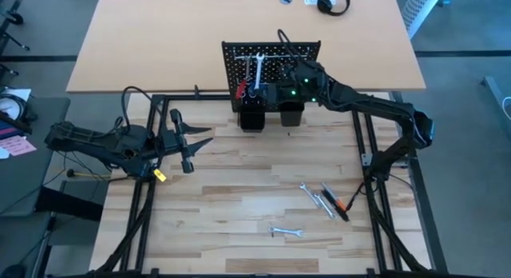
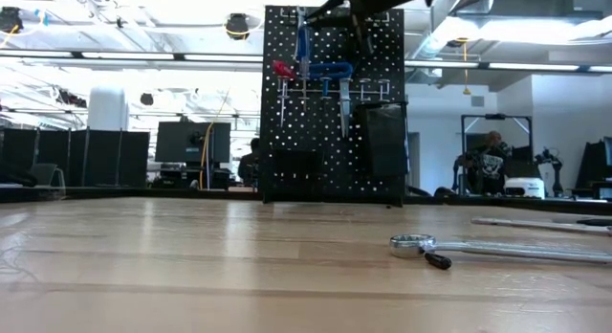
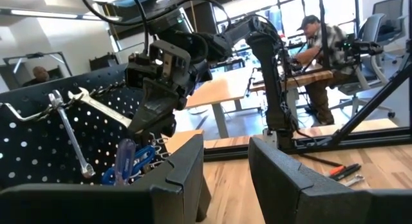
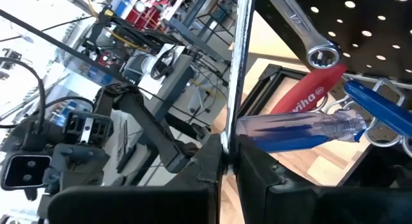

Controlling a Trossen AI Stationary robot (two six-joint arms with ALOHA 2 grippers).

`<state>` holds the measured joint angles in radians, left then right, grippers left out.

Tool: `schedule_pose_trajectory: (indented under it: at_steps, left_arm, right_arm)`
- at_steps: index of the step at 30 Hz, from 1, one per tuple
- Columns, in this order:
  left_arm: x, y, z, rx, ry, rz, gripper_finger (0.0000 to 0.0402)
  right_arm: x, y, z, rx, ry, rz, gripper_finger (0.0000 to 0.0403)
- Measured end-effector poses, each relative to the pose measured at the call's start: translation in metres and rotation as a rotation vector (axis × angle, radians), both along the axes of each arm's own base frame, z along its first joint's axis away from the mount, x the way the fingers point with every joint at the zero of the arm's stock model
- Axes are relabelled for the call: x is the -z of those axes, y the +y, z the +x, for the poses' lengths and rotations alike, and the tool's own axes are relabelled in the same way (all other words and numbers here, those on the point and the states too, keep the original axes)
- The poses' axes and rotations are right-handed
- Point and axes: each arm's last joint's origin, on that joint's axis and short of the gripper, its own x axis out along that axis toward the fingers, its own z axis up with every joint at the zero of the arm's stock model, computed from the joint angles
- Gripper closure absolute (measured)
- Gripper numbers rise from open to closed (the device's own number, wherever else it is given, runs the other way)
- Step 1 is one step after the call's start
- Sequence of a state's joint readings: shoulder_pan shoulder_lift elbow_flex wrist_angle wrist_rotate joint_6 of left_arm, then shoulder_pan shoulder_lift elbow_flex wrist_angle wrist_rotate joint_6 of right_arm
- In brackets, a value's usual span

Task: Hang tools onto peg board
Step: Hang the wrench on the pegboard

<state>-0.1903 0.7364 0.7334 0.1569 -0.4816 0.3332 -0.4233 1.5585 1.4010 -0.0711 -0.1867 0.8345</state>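
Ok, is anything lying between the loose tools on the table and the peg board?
Nothing visible lies on the table between the loose tools and the peg board. Only the right arm reaches above that stretch, with the right gripper at the board, shut on a thin silver tool.

Wooden table [image 1: 239, 198] bears peg board [image 1: 271, 62], loose wrenches [image 1: 315, 200].

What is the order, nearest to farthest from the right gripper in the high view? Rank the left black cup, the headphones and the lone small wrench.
1. Left black cup: at the peg board's base, right beside the right gripper, which is shut on a silver tool.
2. Headphones: on the far desk behind the board.
3. Small wrench: alone near the table's front edge.
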Motion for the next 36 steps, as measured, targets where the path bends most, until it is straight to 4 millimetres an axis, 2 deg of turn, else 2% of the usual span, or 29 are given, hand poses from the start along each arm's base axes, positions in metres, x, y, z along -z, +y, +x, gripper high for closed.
schedule_pose_trajectory:
  at_steps: [16,29,36]
  left_arm:
    - [0.0,0.0,0.0,0.001,0.001,0.0,0.0286]
    - [0.0,0.0,0.0,0.001,0.001,0.0,0.0286]
    - [0.0,0.0,0.0,0.0,0.001,0.0,0.0286]
  right_arm:
    - [0.0,-0.014,-0.006,0.041,0.002,-0.003,0.0353]
    - [0.001,-0.013,-0.006,0.044,0.007,0.0,0.035]
    - [0.002,-0.01,-0.004,0.041,0.011,-0.001,0.032]
